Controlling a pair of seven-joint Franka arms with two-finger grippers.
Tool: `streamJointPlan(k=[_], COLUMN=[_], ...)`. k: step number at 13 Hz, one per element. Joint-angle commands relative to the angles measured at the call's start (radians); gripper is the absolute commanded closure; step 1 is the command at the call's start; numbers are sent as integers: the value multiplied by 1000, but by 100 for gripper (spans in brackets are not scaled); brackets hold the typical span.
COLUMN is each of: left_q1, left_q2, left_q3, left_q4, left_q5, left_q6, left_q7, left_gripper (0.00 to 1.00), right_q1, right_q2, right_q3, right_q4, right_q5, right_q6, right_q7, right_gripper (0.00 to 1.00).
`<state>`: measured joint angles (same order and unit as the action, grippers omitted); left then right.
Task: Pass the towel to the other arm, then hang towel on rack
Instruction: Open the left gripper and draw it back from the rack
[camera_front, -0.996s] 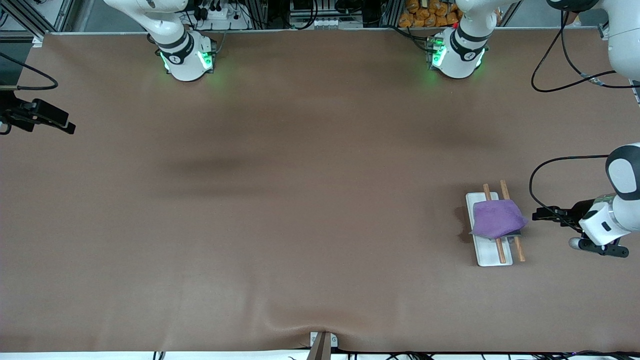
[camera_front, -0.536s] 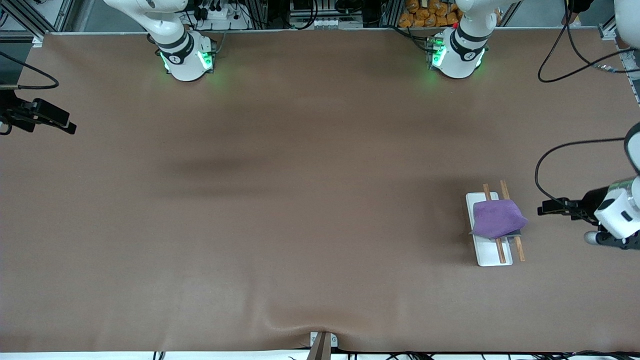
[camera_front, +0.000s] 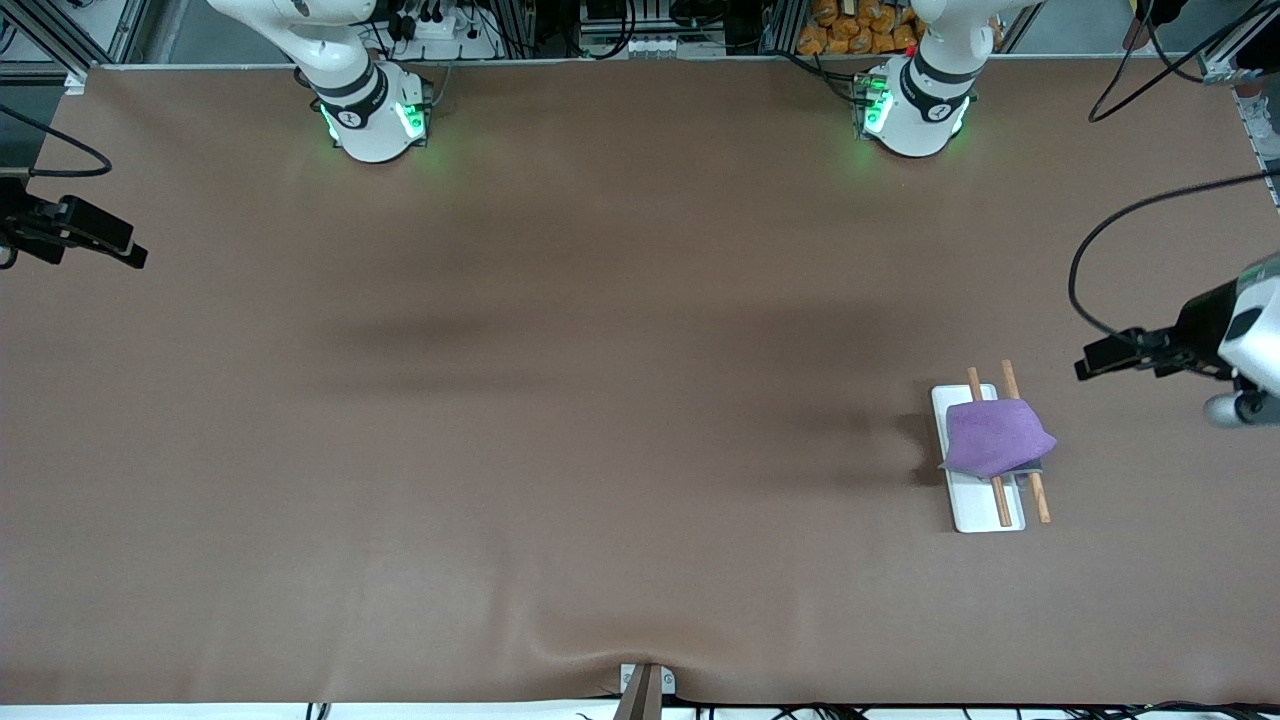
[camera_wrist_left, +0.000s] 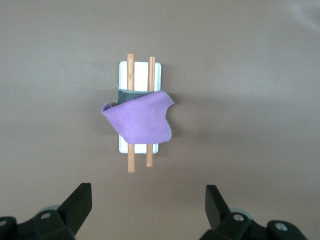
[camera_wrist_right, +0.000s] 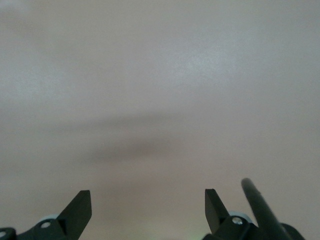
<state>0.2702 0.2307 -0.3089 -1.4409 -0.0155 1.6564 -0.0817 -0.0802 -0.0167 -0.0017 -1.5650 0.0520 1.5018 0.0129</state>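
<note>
Front view, lower right of the frame: the towel (camera_front: 995, 437) hangs over the rack (camera_front: 982, 505). Left gripper (camera_front: 1090, 361) at right edge and right gripper (camera_wrist_right: 148, 207) are open, empty.

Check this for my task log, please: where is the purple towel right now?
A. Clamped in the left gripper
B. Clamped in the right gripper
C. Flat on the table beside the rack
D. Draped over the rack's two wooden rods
D: the towel lies across the rack and its rods, with both grippers open and empty.
</note>
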Motion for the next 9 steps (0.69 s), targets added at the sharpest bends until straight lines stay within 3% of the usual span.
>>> streamJointPlan(k=[1, 5, 8, 9], left_q1=[7, -12, -178, -198], left_q2=[-69, -123, -136, -140], left_q3=[-38, -41, 123, 142], left_q4=[-21, -26, -26, -26], left_q5=[64, 78, 75, 75], left_q6=[-61, -76, -92, -95], left_q7=[-20, -18, -36, -35], left_gripper=[0, 0, 0, 0], right_q1=[-20, -20, -20, -20], right_q2=[4, 4, 4, 4], right_q3=[11, 11, 11, 11], right_q4=[17, 17, 17, 17], right_q5=[2, 0, 0, 0], right_q6=[-6, -15, -15, -17], right_q7=[-10, -10, -10, -10], right_gripper=[0, 0, 0, 0])
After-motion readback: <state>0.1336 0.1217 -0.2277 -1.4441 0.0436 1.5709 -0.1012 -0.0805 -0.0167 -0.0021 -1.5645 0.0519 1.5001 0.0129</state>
